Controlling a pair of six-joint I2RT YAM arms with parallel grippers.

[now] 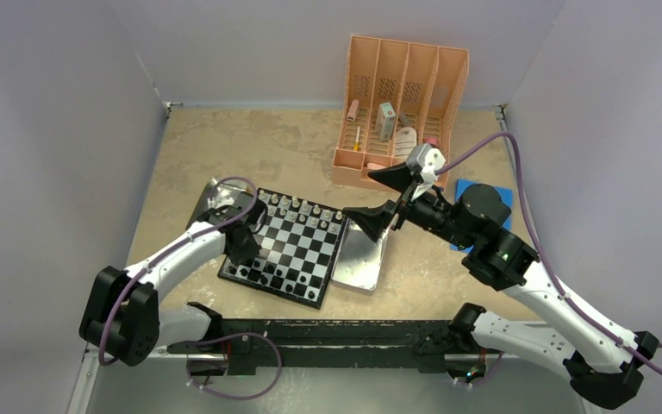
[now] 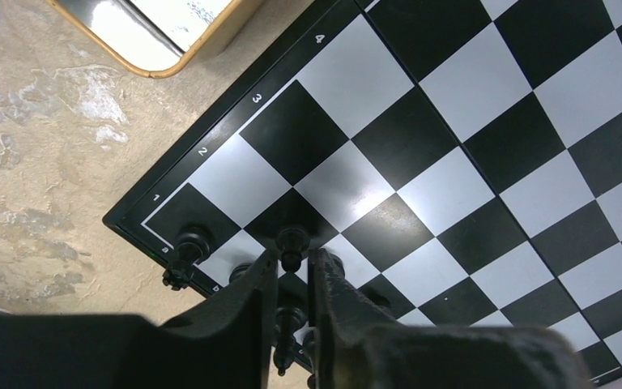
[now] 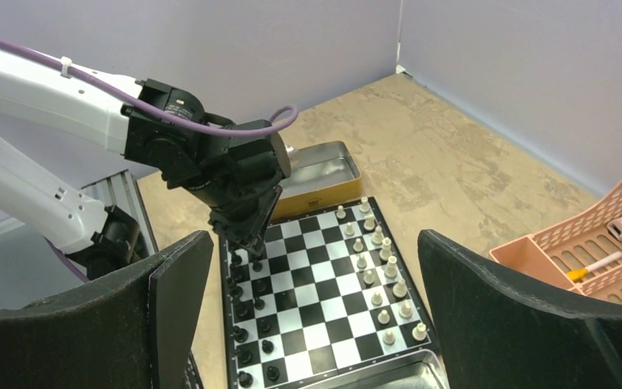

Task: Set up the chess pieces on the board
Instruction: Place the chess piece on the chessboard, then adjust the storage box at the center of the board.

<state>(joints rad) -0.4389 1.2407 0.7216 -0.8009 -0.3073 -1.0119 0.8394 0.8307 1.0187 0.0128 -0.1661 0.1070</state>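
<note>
Left gripper (image 2: 291,259) jaws sit narrowly apart around a black pawn (image 2: 293,240) at the board (image 2: 453,186) corner; I cannot tell if it is gripped. I should retreat straight up, clear of the neighbouring pieces (image 2: 190,243). Right gripper (image 3: 316,241) is wide apart and empty.

Finding: a robot test cell in a lab. Plain grey-lilac wall panels (image 1: 52,129) close 3 sides: left of my left fingers (image 2: 243,324), right of my right fingers (image 3: 518,324), and ahead of both. Below them lies a beige stone-look tabletop (image 1: 250,147). Behind them, a black mounting rail (image 1: 336,332) carries my 2 arm bases (image 1: 474,323), and purple cables (image 1: 516,185) loop in the open. Ahead of my right fingers, a peach file rack (image 1: 405,78) holds small oddments.
</note>
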